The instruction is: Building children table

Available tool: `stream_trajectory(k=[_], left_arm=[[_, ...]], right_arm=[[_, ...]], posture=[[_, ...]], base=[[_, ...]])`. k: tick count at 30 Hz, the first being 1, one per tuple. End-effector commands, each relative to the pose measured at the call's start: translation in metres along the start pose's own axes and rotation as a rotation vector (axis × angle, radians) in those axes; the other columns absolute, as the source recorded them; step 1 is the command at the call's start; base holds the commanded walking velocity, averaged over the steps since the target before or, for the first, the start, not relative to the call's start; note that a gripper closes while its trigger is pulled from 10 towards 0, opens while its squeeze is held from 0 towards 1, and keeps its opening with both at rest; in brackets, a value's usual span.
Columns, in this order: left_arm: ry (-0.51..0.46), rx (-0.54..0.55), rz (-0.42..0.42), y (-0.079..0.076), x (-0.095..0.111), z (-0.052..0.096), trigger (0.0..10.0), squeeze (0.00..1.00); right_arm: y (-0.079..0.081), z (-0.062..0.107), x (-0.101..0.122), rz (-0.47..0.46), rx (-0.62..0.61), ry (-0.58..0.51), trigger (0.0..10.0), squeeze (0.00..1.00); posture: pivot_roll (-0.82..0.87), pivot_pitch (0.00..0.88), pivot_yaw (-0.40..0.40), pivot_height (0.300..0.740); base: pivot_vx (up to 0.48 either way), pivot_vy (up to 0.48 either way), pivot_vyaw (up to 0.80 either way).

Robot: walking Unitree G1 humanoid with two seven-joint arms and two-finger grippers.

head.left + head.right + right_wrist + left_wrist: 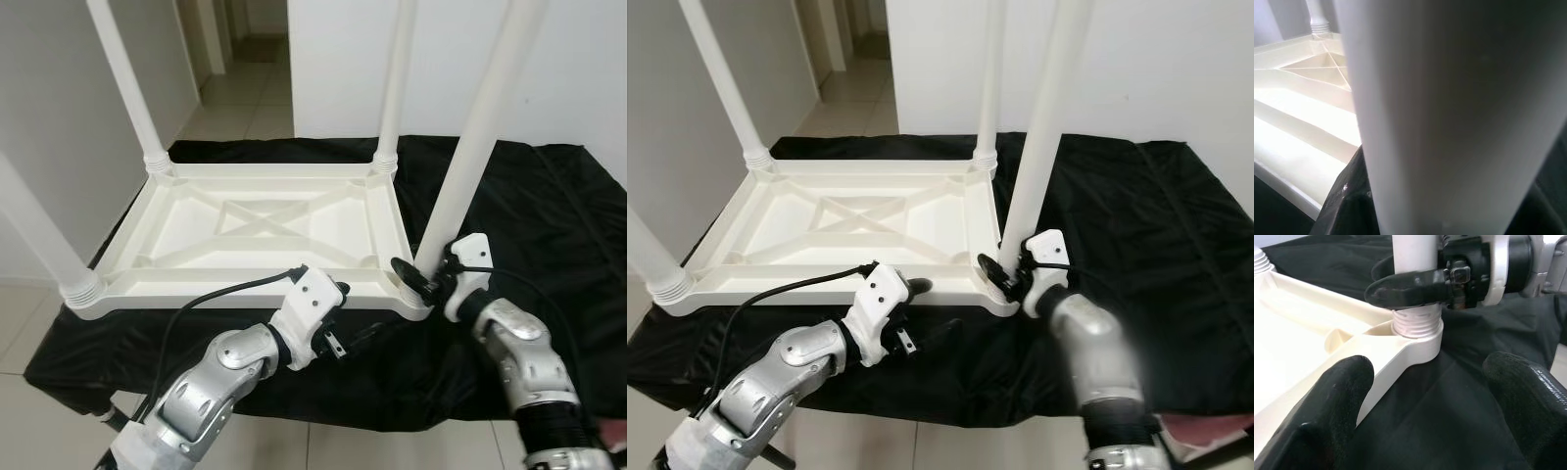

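Observation:
A white plastic table lies upside down on a black cloth, with its legs pointing up. My right gripper is shut on the near right leg, just above its threaded base, which sits in the corner socket. One black finger wraps across the leg's front. The same leg is very close in the right wrist view. My left gripper is open, low at the table's front edge. Its fingers straddle the rim and point toward that corner.
Three other legs stand upright: far left, far right and near left. The black cloth runs wide to the right. White walls lie behind, with a doorway beyond and a tiled floor below.

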State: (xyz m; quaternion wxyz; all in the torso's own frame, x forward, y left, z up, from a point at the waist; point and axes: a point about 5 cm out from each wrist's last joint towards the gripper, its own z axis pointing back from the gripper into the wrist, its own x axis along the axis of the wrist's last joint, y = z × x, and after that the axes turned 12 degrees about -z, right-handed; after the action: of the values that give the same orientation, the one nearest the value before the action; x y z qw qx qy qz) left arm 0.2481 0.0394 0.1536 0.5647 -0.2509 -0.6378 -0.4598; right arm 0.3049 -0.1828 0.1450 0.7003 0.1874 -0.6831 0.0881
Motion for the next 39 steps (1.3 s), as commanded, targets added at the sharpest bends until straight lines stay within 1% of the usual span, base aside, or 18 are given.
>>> stream_trajectory(k=[1, 2, 5, 7, 10, 12, 15, 17, 18, 23, 24, 26, 32, 35, 36, 37, 38, 39], left_arm=[[-0.014, -0.098, -0.007, -0.002, -0.002, 0.001, 10.0, 0.0], [-0.013, -0.098, -0.011, -0.001, -0.002, 0.002, 10.0, 0.0], [-0.013, -0.098, -0.012, 0.0, -0.002, 0.002, 10.0, 0.0], [-0.007, -0.103, -0.019, 0.002, -0.004, 0.003, 10.0, 0.0], [-0.005, -0.104, -0.022, 0.002, -0.004, 0.003, 10.0, 0.0], [-0.005, -0.099, -0.025, 0.004, -0.003, 0.003, 10.0, 0.0], [-0.007, -0.096, -0.024, 0.004, -0.003, 0.002, 10.0, 0.0], [-0.009, -0.093, -0.024, 0.004, -0.002, 0.002, 10.0, 0.0], [-0.01, -0.092, -0.024, 0.003, -0.002, 0.002, 10.0, 0.0], [-0.011, -0.091, -0.02, 0.002, -0.002, 0.003, 10.0, 0.0], [-0.008, -0.092, -0.025, 0.003, -0.003, 0.004, 10.0, 0.0], [-0.008, -0.092, -0.025, 0.003, -0.003, 0.004, 10.0, 0.0], [-0.009, -0.077, -0.039, 0.009, -0.002, 0.004, 10.0, 0.0], [-0.01, -0.075, -0.04, 0.009, -0.002, 0.003, 10.0, 0.0], [-0.01, -0.075, -0.039, 0.009, -0.002, 0.004, 10.0, 0.0], [-0.01, -0.075, -0.039, 0.009, -0.002, 0.004, 10.0, 0.0], [-0.009, -0.078, -0.041, 0.009, -0.002, 0.004, 10.0, 0.0], [-0.008, -0.081, -0.042, 0.009, -0.003, 0.004, 10.0, 0.0]], right_arm=[[0.005, 0.003, -0.011, -0.084, -0.149, 0.033, 10.0, 0.0], [0.007, 0.003, -0.013, -0.092, -0.188, 0.027, 10.0, 0.0], [0.011, 0.004, -0.015, -0.098, -0.216, 0.023, 10.0, 0.0], [0.022, 0.003, -0.019, -0.125, -0.287, 0.004, 10.0, 0.0], [0.026, 0.003, -0.02, -0.132, -0.309, -0.008, 10.0, 0.0], [0.038, 0.001, -0.022, -0.165, -0.373, -0.034, 10.0, 0.0], [0.044, -0.001, -0.025, -0.2, -0.424, -0.05, 10.0, 0.0], [0.054, -0.002, -0.025, -0.243, -0.501, -0.052, 10.0, 0.0], [0.058, -0.003, -0.024, -0.253, -0.505, -0.049, 10.0, 0.0], [0.061, -0.003, -0.019, -0.242, -0.48, -0.065, 10.0, 0.0], [0.06, -0.002, -0.017, -0.233, -0.462, -0.078, 10.0, 1.0], [0.06, -0.002, -0.017, -0.233, -0.462, -0.078, 10.0, 1.0], [0.048, 0.004, -0.006, -0.187, -0.372, -0.113, 10.0, 1.0], [0.043, 0.005, -0.005, -0.158, -0.33, -0.096, 10.0, 1.0], [0.041, 0.006, -0.005, -0.144, -0.277, -0.077, 10.0, 1.0], [0.041, 0.006, -0.005, -0.144, -0.277, -0.077, 10.0, 1.0], [0.037, 0.006, -0.005, -0.123, -0.208, -0.042, 10.0, 0.77], [0.035, 0.007, -0.006, -0.111, -0.162, -0.017, 10.0, 0.07]], posture=[[-0.09, 0.017, 0.052, 0.74], [-0.09, 0.017, 0.052, 0.74], [-0.09, 0.015, 0.05, 0.74], [-0.09, 0.015, 0.051, 0.74], [-0.09, 0.016, 0.051, 0.74], [-0.09, 0.017, 0.051, 0.74], [-0.08, 0.016, 0.047, 0.74], [-0.08, 0.012, 0.045, 0.74], [-0.07, 0.008, 0.043, 0.74], [-0.07, 0.012, 0.039, 0.74], [-0.07, 0.012, 0.039, 0.74], [-0.07, 0.012, 0.039, 0.74], [-0.07, 0.001, 0.044, 0.74], [-0.08, 0.0, 0.046, 0.74], [-0.08, 0.0, 0.045, 0.74], [-0.08, 0.0, 0.045, 0.74], [-0.08, 0.0, 0.049, 0.74], [-0.09, 0.0, 0.049, 0.74]], base=[[0.0, 0.0, 0.0], [0.0, 0.0, 0.0], [0.0, 0.0, 0.0], [0.0, 0.0, 0.0], [0.0, 0.0, 0.0], [0.0, 0.0, 0.0], [0.0, 0.0, 0.0], [0.0, 0.0, 0.0], [0.0, 0.0, 0.0], [0.0, 0.0, 0.0], [0.0, 0.0, 0.0], [0.0, 0.0, 0.0], [0.0, 0.0, 0.0], [0.0, 0.0, 0.0], [0.0, 0.0, 0.0], [0.0, 0.0, 0.0], [0.0, 0.0, 0.0], [0.0, 0.0, 0.0]])
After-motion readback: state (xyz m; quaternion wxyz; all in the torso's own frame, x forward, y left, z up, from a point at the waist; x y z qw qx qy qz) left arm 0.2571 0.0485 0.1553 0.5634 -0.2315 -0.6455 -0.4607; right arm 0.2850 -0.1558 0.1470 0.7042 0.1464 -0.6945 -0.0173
